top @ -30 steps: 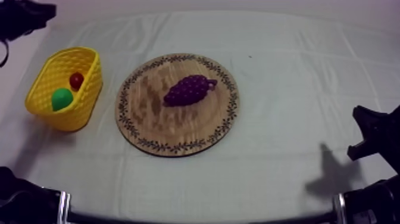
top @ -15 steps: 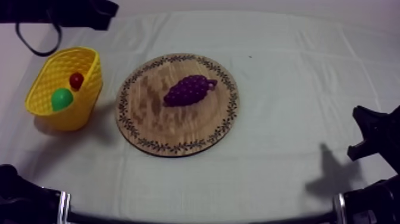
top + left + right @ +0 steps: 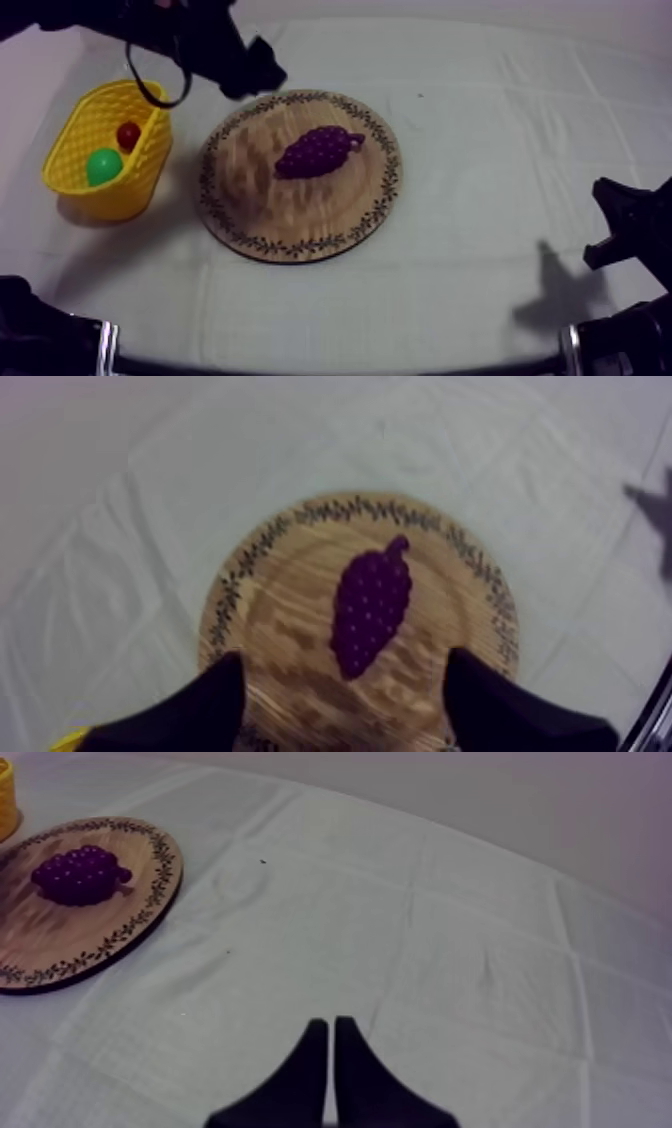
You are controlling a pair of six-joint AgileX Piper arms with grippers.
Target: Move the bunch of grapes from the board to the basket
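Observation:
A purple bunch of grapes (image 3: 318,150) lies near the middle of the round wooden board (image 3: 300,225). My left gripper (image 3: 252,76) hangs over the board's far left rim, just right of the yellow basket (image 3: 112,192). From the left wrist its fingers (image 3: 210,698) stand wide apart with nothing between them, and the grapes (image 3: 372,614) lie ahead on the board (image 3: 285,581). My right gripper (image 3: 618,228) rests low at the right side. Its fingers (image 3: 312,1052) lie together as a narrow wedge above bare cloth, far from the grapes (image 3: 78,874) and board (image 3: 105,937).
Inside the basket lie a small red fruit (image 3: 128,135) and a green pear (image 3: 103,166). An edge of the basket (image 3: 6,797) shows beyond the board in the right wrist view. Bare cloth stretches between the board and my right arm.
My left arm has swept in from the upper left, past the basket, to the board's far left rim, and its fingers have opened. The grapes and my right arm have not moved.

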